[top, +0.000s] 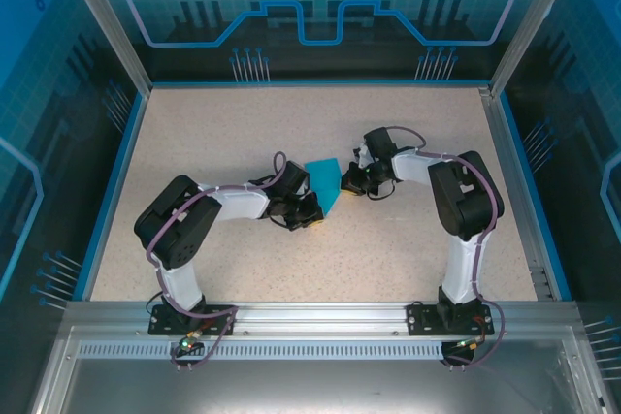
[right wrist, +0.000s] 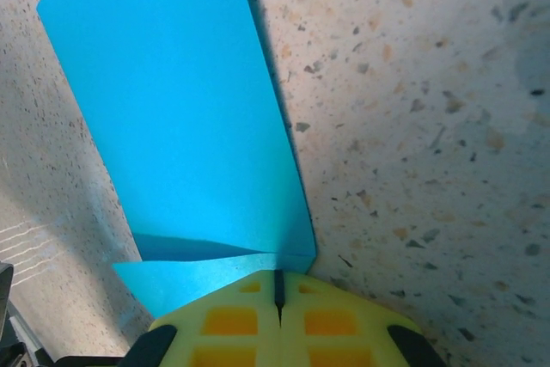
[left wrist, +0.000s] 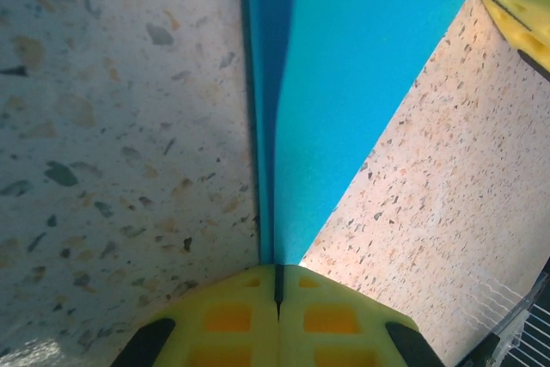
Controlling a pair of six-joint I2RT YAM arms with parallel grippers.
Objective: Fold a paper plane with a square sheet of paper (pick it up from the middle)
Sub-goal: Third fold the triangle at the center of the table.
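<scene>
Left tool [top: 314,212], right tool [top: 350,181] pinch paper [top: 323,179], lying near-far

Right hand [right wrist: 277,283] pinches the folded sheet of paper [right wrist: 185,126].

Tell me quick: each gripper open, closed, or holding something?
Left gripper: fingers closed, pinching the blue paper.
Right gripper: fingers closed, pinching the blue paper too.

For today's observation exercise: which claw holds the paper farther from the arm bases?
The right claw, gripping the paper's right side; the left claw pinches its near tip, lower in the top view.
</scene>
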